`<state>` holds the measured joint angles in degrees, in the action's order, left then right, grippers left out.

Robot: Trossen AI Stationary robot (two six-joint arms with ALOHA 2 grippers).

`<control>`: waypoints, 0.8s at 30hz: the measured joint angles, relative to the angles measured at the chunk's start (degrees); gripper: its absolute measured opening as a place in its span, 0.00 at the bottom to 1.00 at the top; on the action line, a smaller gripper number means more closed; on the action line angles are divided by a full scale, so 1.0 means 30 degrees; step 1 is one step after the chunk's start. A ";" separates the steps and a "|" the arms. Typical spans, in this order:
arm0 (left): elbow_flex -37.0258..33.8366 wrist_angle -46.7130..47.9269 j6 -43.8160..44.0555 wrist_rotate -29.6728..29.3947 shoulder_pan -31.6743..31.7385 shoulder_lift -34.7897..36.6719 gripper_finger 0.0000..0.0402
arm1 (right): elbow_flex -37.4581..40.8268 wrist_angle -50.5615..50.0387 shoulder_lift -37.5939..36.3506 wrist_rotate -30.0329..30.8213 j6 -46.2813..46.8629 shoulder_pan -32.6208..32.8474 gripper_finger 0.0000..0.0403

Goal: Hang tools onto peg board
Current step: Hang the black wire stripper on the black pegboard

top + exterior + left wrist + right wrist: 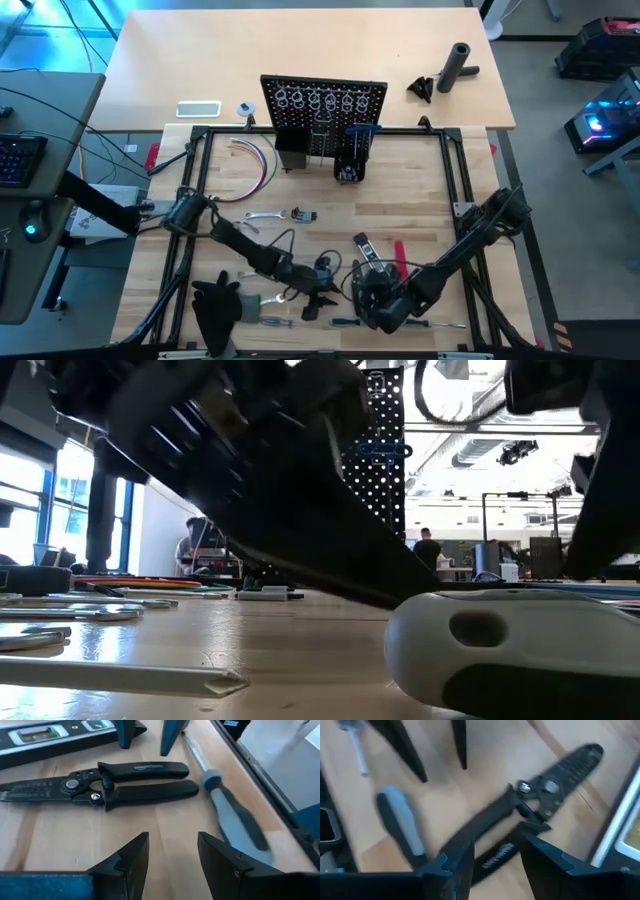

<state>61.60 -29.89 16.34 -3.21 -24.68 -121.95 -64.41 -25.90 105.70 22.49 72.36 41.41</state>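
Note:
The black-handled pliers (100, 787) lie flat on the wooden table near its front edge, between a black level (50, 735) and a grey-handled screwdriver (235, 817). My left gripper (172, 855) hangs open just short of the pliers' handles, with nothing between its fingers. My right gripper (495, 860) comes from the opposite side, open, with its fingers held above the pliers' handles (490, 852); whether it touches them I cannot tell. Both grippers meet at the table's front middle (340, 290). The peg board (325, 115) stands upright at the far side.
Silver wrenches (80, 608) and more small tools lie around the front. A black cloth (215, 305) lies front left and coloured wires (255, 160) lie left of the board. A black cylinder (455, 68) is far right. Black frame rails (455, 170) border the table.

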 joint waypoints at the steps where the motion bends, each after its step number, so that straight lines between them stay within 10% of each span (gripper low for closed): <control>1: 0.0255 0.0019 0.0000 0.0002 0.0051 -0.0244 0.41 | 0.0139 0.0049 0.0002 -0.0020 0.0297 -0.0002 0.37; 24: 0.0896 0.0042 -0.0022 0.1392 0.0563 -0.0796 0.41 | 0.1388 0.1366 0.1830 -0.0423 -0.0990 -0.1255 0.32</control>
<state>64.29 -29.76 16.27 0.97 -22.99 -124.33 -60.24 -21.81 111.20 21.22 69.39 37.65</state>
